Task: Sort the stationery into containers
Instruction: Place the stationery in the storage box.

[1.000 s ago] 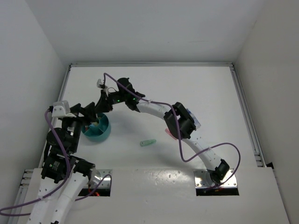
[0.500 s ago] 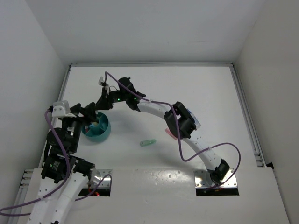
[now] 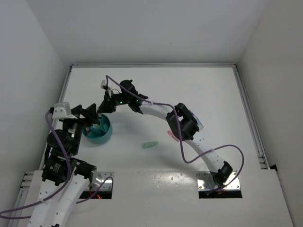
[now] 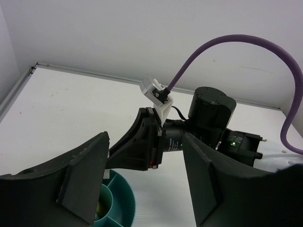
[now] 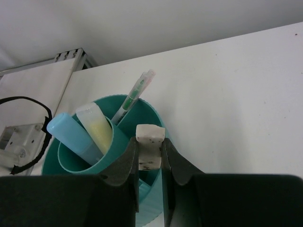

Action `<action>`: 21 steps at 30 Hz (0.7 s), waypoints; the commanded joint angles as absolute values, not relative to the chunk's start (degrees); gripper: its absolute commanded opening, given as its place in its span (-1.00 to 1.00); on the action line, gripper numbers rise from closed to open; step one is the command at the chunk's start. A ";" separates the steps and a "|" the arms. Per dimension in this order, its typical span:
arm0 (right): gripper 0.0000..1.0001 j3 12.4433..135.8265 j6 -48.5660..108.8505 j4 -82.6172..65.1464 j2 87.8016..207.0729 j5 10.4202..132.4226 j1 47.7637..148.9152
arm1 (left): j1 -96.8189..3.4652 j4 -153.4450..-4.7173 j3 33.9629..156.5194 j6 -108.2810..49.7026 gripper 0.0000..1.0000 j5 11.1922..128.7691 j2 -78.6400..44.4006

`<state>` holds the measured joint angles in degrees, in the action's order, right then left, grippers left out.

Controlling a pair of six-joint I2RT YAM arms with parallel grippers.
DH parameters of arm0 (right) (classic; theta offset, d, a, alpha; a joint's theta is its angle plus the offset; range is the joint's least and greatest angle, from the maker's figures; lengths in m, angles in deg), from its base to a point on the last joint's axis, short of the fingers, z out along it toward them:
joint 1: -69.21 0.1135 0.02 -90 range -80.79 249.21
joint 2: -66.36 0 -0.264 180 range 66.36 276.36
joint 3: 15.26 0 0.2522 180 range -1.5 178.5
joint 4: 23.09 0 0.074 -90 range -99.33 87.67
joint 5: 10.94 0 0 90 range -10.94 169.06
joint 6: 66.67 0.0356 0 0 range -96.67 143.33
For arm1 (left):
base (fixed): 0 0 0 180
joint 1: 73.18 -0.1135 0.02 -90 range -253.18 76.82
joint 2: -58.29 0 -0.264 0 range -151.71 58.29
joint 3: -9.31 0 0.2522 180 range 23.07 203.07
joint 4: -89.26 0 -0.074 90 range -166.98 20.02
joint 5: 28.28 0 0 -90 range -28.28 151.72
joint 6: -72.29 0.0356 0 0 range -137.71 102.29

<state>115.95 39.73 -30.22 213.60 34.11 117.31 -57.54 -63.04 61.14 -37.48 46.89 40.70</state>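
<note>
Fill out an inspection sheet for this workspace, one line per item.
Surface: white table.
Job's things: teal cup holds light-blue marker, yellow marker and green pen; pale-green item and pink item lie loose, the pink one partly under the right arm.
Clutter: nothing seen.
Grippers: right gripper shut on tan eraser at the cup; left gripper open, empty, by the cup.
Cables: purple cable looping off each arm.
Surroundings: white walls; metal rail along table edges.

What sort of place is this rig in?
Probably a lab test cell: white table boxed in by bare white walls, left arm and right arm bolted at its near edge, teal cup holding markers.
</note>
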 commanded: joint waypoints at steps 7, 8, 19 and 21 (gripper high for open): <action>-0.73 115.22 38.18 -32.36 213.92 33.27 117.20 | -58.23 -65.20 61.13 -36.96 0.37 47.22 41.15; -0.67 115.22 38.18 -32.36 213.92 33.27 117.72 | -58.23 -65.20 61.13 -36.96 0.37 47.22 41.15; 0.06 116.27 36.86 -30.69 212.08 32.04 117.73 | -58.23 -65.20 61.13 -36.96 0.37 47.22 41.15; 0.06 116.27 37.38 -30.69 210.24 32.04 117.73 | -58.23 -65.20 61.13 -36.96 0.37 47.22 41.15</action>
<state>114.81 38.07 -28.60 213.60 33.57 117.42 -57.54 -63.04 61.14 -37.48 46.89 40.70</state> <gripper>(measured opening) 0.528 0.685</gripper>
